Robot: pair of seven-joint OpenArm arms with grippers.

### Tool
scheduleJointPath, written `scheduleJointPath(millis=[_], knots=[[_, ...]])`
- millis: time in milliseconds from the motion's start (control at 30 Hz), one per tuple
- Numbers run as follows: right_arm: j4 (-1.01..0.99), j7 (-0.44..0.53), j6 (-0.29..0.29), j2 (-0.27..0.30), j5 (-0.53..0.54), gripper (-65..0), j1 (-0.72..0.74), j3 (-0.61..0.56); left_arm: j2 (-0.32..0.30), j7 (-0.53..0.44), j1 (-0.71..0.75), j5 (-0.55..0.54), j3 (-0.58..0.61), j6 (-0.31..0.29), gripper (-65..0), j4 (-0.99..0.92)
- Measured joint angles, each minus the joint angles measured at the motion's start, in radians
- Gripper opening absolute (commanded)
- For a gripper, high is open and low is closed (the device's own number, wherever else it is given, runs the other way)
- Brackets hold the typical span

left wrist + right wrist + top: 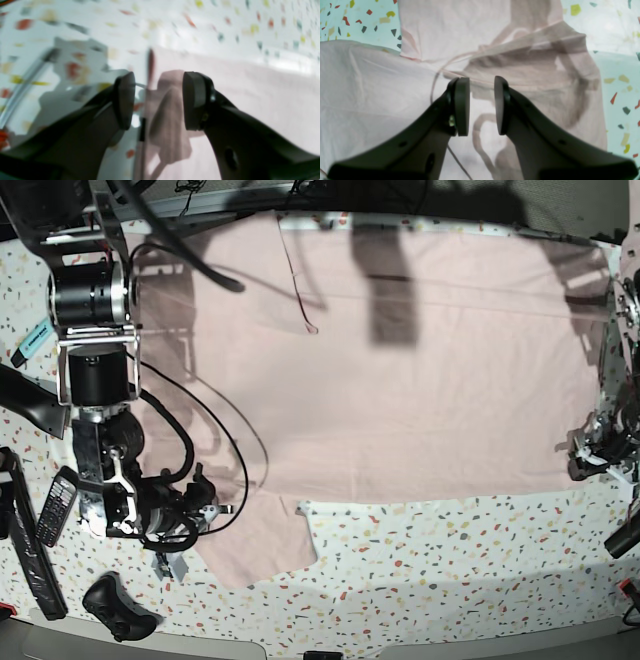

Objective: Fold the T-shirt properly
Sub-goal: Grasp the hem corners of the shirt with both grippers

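Observation:
The pale pink T-shirt [400, 380] lies spread flat, plain side up, across the speckled table [430, 560]. One sleeve [255, 545] sticks out at the front left of the base view. My right gripper [205, 513] is by that sleeve. In the right wrist view it [481, 107] is open, jaws a little apart, just above wrinkled cloth [382, 87]. My left gripper [588, 455] is at the shirt's right edge. In the left wrist view it [158, 100] is part open, straddling the cloth's edge [262, 95], with nothing held.
A black phone-like handset [55, 505], a black controller [115, 605] and a blue marker [35, 338] lie at the table's left. Black cables [235, 450] trail over the shirt's left part. The arm bases stand at the left and right edges.

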Motion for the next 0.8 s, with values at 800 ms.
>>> scheduleJointPath(millis=[800], knots=[[0.000, 0.004, 0.026, 0.034, 0.000, -48.4, 0.004, 0.000, 0.053, 0.022, -0.002, 0.053, -0.004, -0.029, -41.7, 0.001]])
